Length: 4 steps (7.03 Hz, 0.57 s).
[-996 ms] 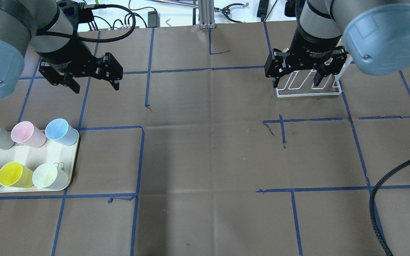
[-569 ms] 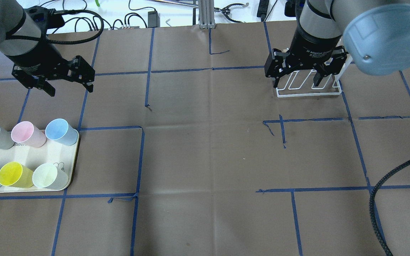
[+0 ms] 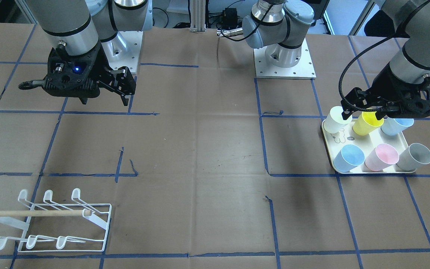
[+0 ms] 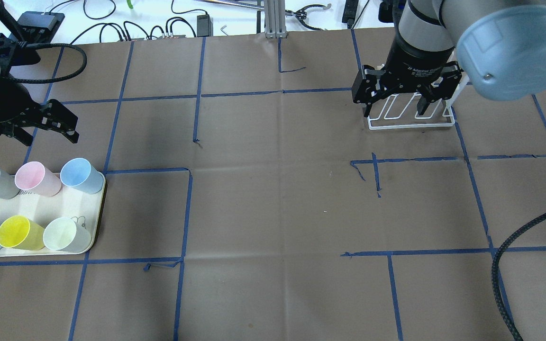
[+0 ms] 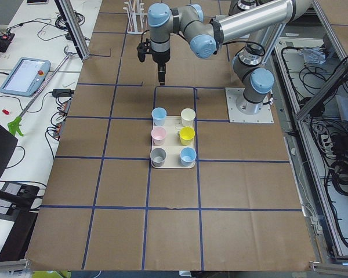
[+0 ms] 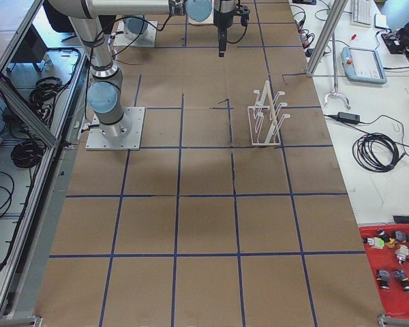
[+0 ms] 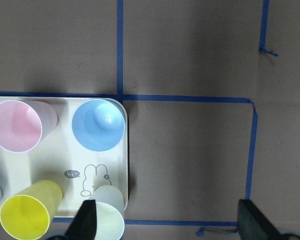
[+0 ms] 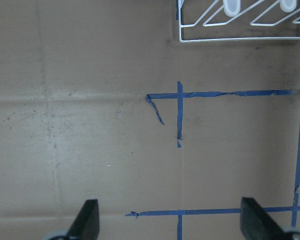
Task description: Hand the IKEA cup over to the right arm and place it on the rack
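Cup pick-up stage, both grippers unloaded.
Pale green cup (image 7: 109,214) upright at corner of tray (image 7: 55,160), just inside one fingertip of left gripper (image 4: 50,139); yellow cup (image 7: 26,216) next to it, outside the jaws; blue cup (image 7: 98,125) and pink cup (image 7: 16,125) ahead of the jaws (all mouth-up). Left jaws spread wide, empty, clear above the cups. Right gripper (image 4: 395,112) likewise spread wide and empty, held high; rack (image 3: 97,221) with wooden dowel (image 3: 32,213) ahead of its jaws, well apart from tray. Brown table cover (image 4: 273,213) with blue tape grid below both.
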Motion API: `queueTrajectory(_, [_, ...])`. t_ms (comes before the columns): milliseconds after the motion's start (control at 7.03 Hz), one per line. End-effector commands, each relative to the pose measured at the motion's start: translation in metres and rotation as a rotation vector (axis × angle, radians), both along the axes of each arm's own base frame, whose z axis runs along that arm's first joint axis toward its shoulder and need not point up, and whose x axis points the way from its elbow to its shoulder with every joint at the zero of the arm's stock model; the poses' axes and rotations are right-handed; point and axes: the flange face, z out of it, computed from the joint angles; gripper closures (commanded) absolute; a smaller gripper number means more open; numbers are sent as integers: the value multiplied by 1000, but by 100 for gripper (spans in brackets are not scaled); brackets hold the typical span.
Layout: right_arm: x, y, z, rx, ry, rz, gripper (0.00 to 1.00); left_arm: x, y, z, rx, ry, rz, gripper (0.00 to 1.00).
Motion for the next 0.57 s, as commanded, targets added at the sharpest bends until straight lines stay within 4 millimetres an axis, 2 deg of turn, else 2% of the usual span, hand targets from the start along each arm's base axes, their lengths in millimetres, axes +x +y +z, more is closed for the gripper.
queueTrajectory(0, [-1,0,0,1,0,-1,0,6,3,-44,-27,-12,-51,1])
queueTrajectory(142, [-1,0,0,1,0,-1,0,23,1,-75,-45,-21,-49,1])
queueTrajectory(427, [0,0,0,-1,0,0,0,32,-1,-109,-9,-4,-65,1])
